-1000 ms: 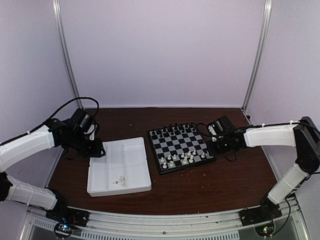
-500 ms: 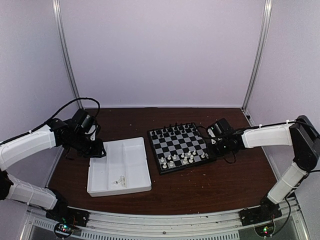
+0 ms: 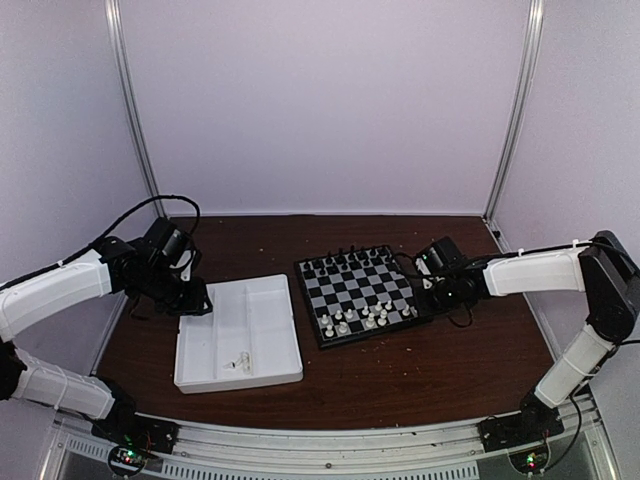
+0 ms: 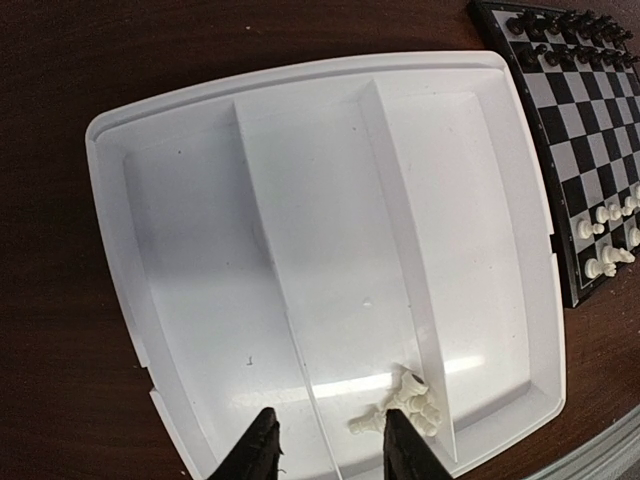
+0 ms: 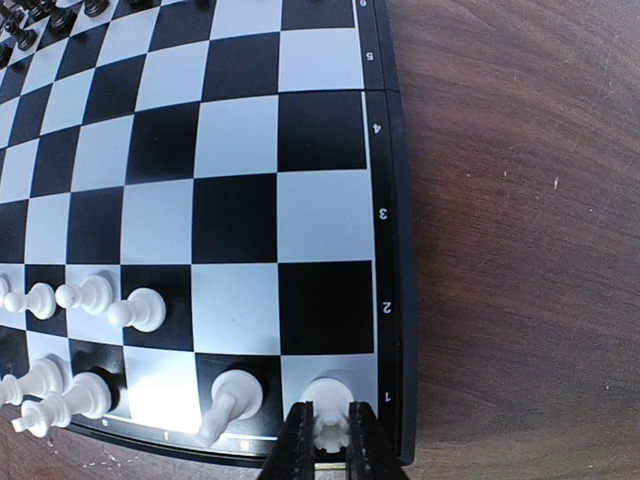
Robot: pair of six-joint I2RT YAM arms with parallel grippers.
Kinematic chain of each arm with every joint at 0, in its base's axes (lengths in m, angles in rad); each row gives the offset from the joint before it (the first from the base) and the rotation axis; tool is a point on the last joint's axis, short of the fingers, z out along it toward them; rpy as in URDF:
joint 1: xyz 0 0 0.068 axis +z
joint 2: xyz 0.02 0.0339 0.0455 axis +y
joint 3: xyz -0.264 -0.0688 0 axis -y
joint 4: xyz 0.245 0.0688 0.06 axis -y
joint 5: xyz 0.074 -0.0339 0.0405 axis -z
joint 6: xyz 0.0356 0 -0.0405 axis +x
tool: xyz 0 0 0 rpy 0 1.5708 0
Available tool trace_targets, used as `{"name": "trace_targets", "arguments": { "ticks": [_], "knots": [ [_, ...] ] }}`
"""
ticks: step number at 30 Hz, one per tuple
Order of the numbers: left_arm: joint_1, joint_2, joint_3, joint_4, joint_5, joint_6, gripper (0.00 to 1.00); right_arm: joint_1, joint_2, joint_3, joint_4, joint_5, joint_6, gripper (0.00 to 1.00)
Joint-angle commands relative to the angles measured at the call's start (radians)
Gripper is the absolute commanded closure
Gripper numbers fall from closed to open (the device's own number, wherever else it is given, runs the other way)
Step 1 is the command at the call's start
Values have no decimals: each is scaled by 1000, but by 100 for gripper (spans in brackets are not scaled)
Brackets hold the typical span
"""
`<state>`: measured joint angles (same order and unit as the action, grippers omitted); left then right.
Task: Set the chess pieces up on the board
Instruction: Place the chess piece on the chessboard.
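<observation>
Left wrist view: the left pincer [image 4: 330, 455] is open with nothing between its fingers, hanging over the 6 o'clock end of a white tray [image 4: 300, 75]. A few loose white pieces [image 4: 405, 400] are heaped in the tray's middle compartment, against its right-hand divider. They lie at about 1 o'clock from the pincer, just beside its right finger. One lies flat, its long axis running roughly 8 to 2 o'clock. The board [image 4: 590, 150] shows at 2 o'clock.

Right wrist view: the right pincer [image 5: 330, 440] looks closed on a white rook [image 5: 328, 418], which stands upright on the corner square at 6 o'clock. Other white pieces [image 5: 100, 295] stand toward 8 o'clock, with black pieces [image 5: 30, 15] at 11 o'clock. The rook looks seated, so letting go is probably next.

Top external view: the tray sits on the counter [image 3: 400, 385] at the board's 8 o'clock. The left arm is clearly nearer the loose pieces, and the right arm is at the board's 4 o'clock corner.
</observation>
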<state>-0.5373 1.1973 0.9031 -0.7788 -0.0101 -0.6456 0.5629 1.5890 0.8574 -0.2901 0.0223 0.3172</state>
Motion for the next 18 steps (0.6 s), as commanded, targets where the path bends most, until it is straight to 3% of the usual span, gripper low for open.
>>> {"name": "trace_targets", "arguments": {
  "ticks": [1,18],
  "knots": [
    [8,7,-1,35,10,5,64,-6,-4,0,-8,-2,-8,87],
    [7,10,3,35,10,2,63,-6,-185,-4,10,21,-72,62]
  ]
}}
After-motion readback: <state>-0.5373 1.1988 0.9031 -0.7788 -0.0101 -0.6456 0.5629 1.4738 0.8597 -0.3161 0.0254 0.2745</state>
